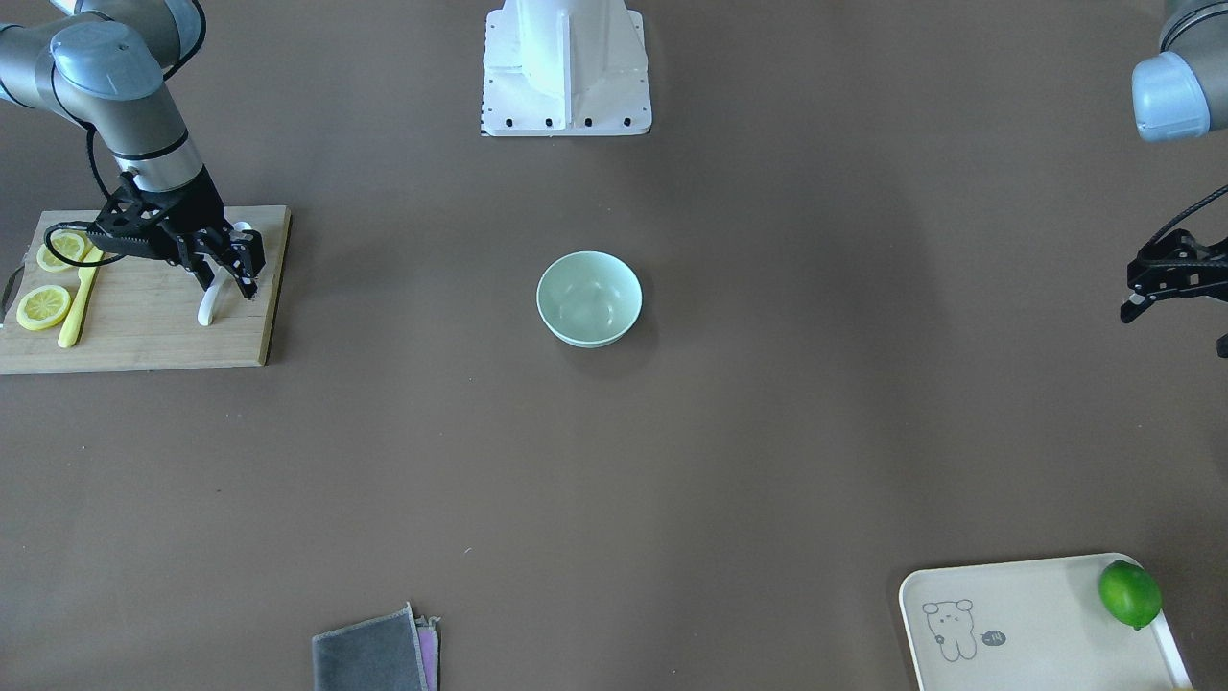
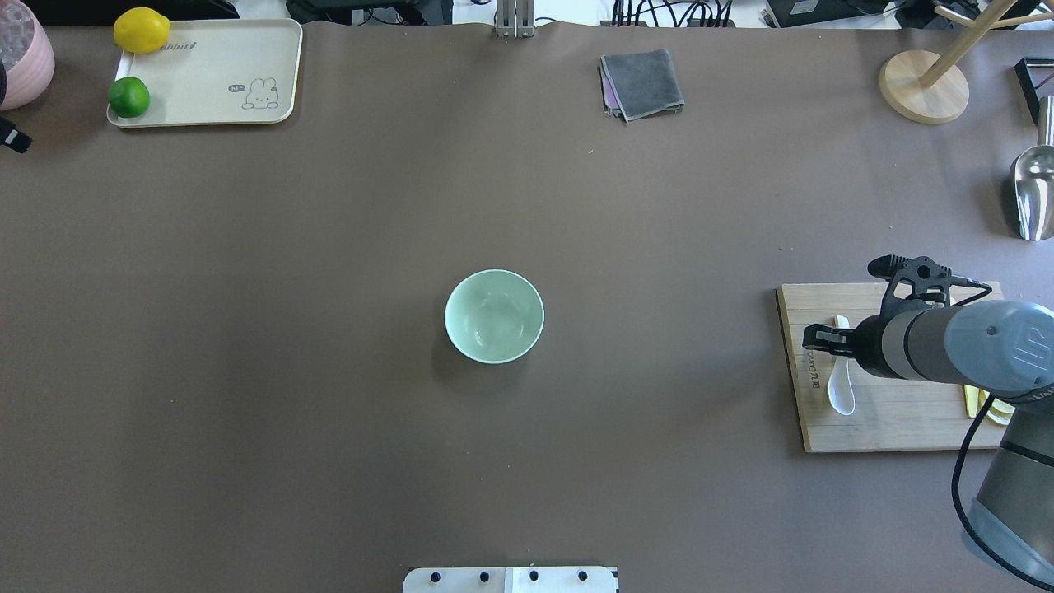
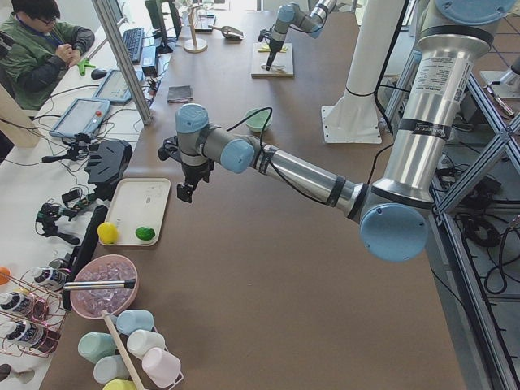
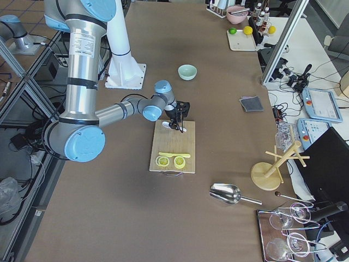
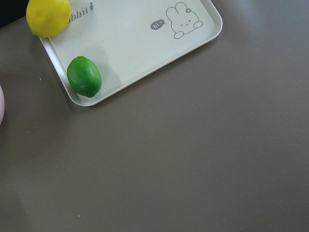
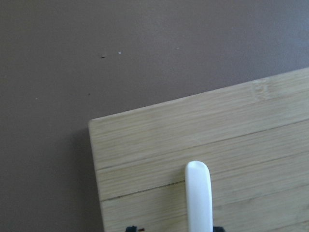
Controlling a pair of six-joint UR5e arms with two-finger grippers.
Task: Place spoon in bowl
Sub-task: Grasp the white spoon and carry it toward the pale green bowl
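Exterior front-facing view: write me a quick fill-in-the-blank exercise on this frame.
The small white soup spoon lies on the wooden ____.
The round mint-green bowl holds ____.
The ____ arm's hand straddles the spoon's handle.
Missing words: cutting board; nothing; right.

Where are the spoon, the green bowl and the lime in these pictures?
spoon (image 2: 841,396): overhead view, on its scoop.
bowl (image 2: 471,323): overhead view, on its inner wall.
lime (image 1: 1130,594): front-facing view, on its middle.
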